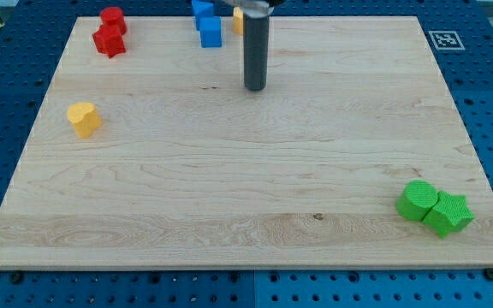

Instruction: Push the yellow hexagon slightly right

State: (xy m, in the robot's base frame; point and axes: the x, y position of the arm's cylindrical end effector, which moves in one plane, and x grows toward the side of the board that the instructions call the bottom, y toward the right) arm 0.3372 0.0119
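My tip rests on the wooden board, at the upper middle of the view. A yellow block shows at the view's top, mostly hidden behind the rod, so I cannot make out its shape. It lies just above and slightly left of my tip. A second yellow block, heart-like in shape, sits far to the left of my tip near the board's left edge. My tip touches no block.
Two blue blocks sit at the top, left of the rod. Two red blocks sit at the top left corner. A green round-edged block and a green star touch at the bottom right.
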